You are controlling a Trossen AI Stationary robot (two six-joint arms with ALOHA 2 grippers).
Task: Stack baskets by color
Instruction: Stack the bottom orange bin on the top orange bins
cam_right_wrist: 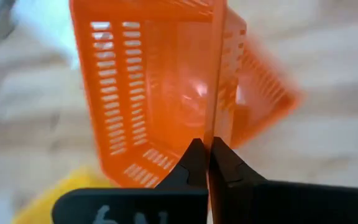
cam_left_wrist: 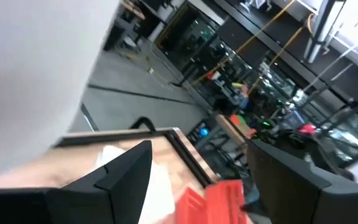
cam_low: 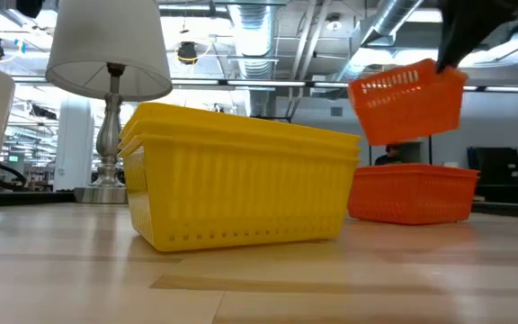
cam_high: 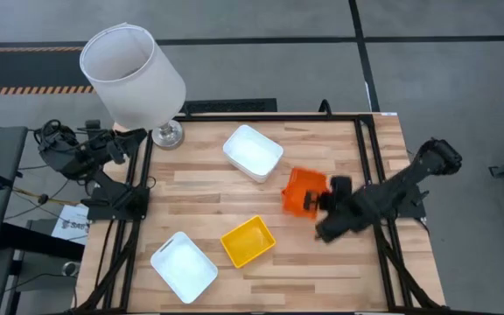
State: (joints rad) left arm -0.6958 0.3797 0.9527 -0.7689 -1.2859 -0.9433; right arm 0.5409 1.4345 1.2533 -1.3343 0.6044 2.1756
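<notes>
An orange basket [cam_low: 407, 101] hangs tilted in the air above a second orange basket [cam_low: 412, 192] that rests on the table. My right gripper [cam_right_wrist: 207, 163] is shut on the lifted one, right of the table's middle [cam_high: 324, 203]. Nested yellow baskets [cam_low: 241, 175] stand on the table nearer the front [cam_high: 248, 241]. One white basket [cam_high: 252, 150] sits at the far middle, another white basket [cam_high: 184, 267] at the near left. My left gripper [cam_left_wrist: 210, 180] waits open and level beyond the table's left edge [cam_high: 103, 157], with nothing in it. My right gripper pinches one side wall of the lifted orange basket at its rim [cam_right_wrist: 215, 118], one finger inside the basket and one outside. The fingers slant down from the table's right side. The basket is clear of the table, tilted, and hangs out ahead of the fingertips.
A lamp with a large white shade [cam_high: 134, 74] stands on its metal foot [cam_high: 168, 134] at the table's far left corner. Bare wood lies between the baskets and along the near right. A black frame [cam_high: 370, 166] runs along the table's right side.
</notes>
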